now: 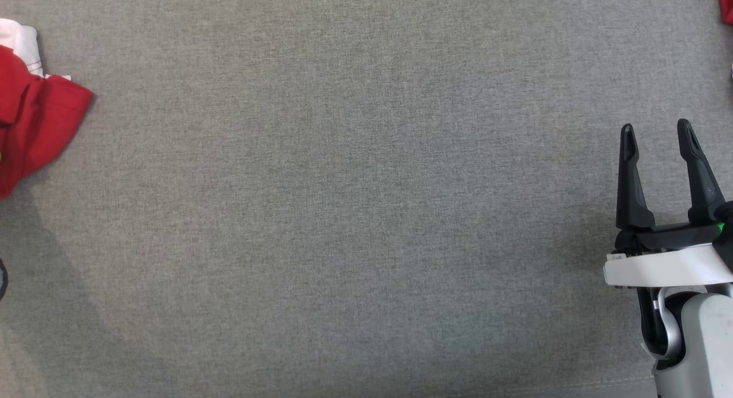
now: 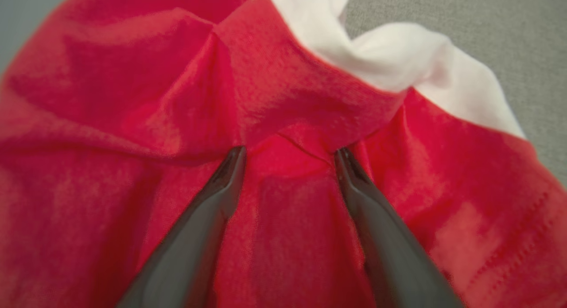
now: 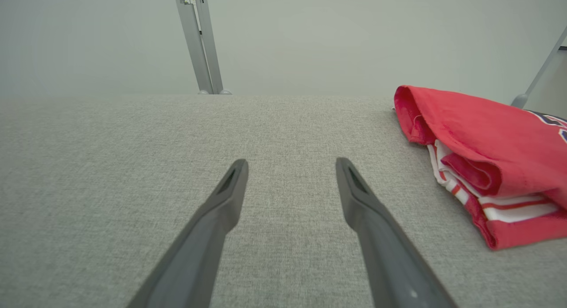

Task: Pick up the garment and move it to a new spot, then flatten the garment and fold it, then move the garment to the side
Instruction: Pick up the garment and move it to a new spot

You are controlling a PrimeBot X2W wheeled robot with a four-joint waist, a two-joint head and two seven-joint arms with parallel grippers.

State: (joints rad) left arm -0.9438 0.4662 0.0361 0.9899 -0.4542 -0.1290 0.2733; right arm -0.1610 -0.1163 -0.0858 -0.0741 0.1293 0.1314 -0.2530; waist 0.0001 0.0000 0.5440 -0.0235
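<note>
Left hand [image 2: 288, 155] splayed, tips on red garment [image 2: 133, 99]; right hand [image 1: 658, 133] hovers open over grey surface [image 1: 343, 215].

Red-and-white garment [image 1: 40, 123], grey cloth surface [image 1: 355, 215]

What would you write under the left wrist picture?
Open left gripper close above a crumpled red and white garment.
</note>
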